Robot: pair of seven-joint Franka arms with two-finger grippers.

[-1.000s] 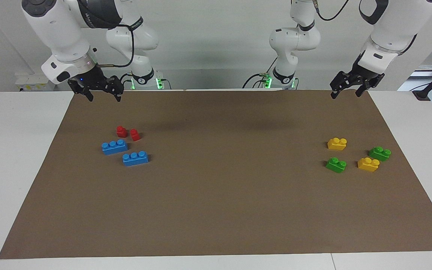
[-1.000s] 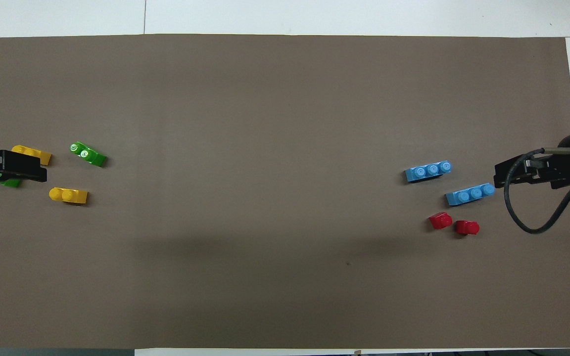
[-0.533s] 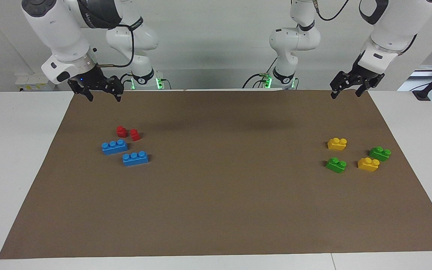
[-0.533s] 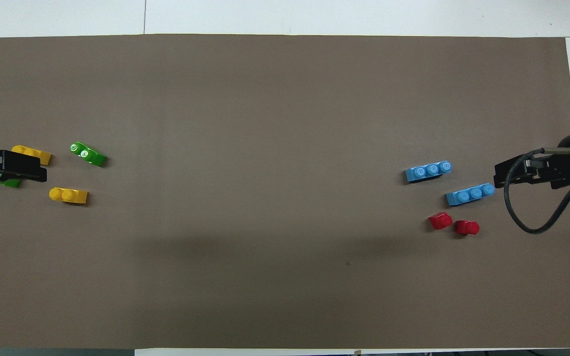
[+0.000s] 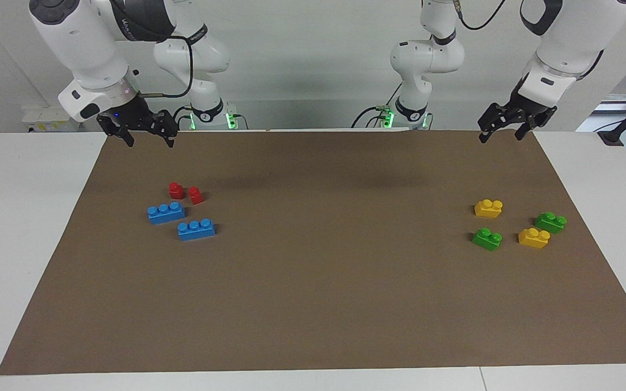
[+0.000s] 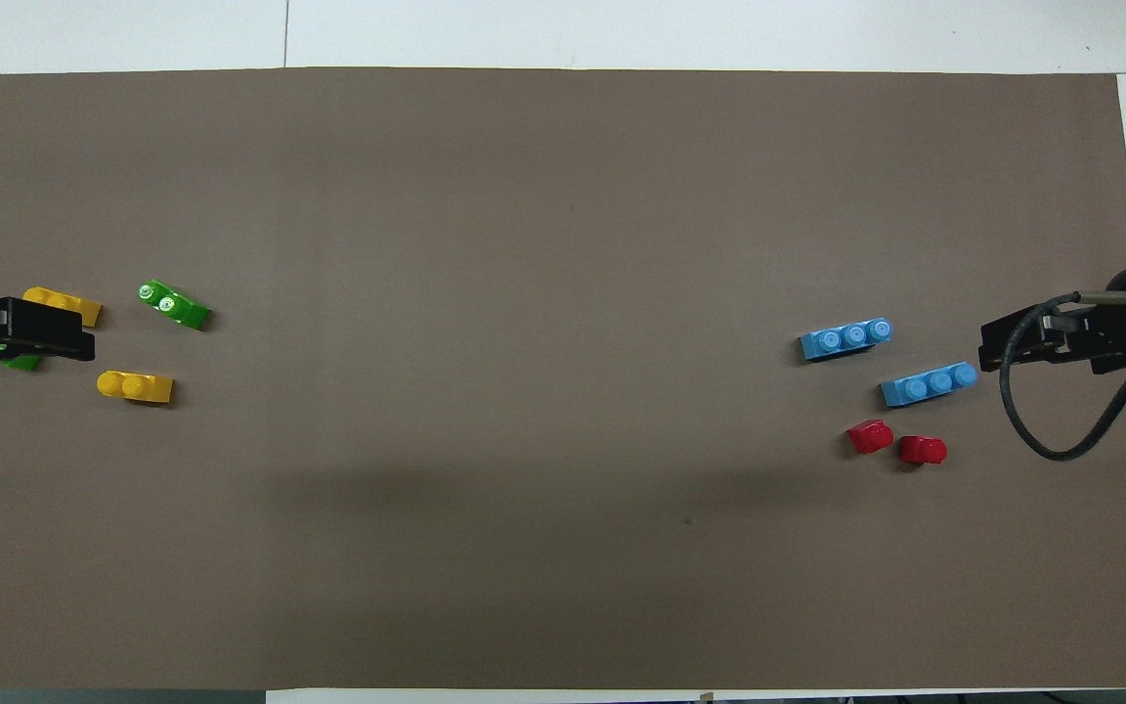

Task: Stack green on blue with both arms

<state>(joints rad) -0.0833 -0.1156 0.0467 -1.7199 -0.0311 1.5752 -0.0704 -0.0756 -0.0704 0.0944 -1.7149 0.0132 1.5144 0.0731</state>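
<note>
Two green bricks, glossy plastic, short, two round studs each; one (image 5: 487, 238) sits near the left arm's end of the brown mat (image 5: 324, 293), the other (image 5: 550, 222) closer to that short edge and a little nearer the robots; in the overhead view the second is mostly covered by the gripper. Two blue bricks, same glossy plastic, longer, three studs in a row; one (image 5: 166, 212) near the right arm's end of the mat, the other (image 5: 196, 229) just beside it, slightly farther from the robots; apart, not touching. Nothing stacked.

Two yellow two-stud bricks (image 5: 488, 208) (image 5: 533, 238) are mixed in among the greens; two small red bricks (image 5: 176, 190) (image 5: 195, 195) sit side by side just robot-side of the blues. Mat is matte, flat, paper-like, on a white table (image 5: 25, 217).

Left gripper (image 5: 500, 133) hangs over the middle of the mat's short edge at the left arm's end, fingers spread, holding nothing; right gripper (image 5: 149, 140) hangs over the middle of the short edge at the right arm's end, fingers spread, empty.
</note>
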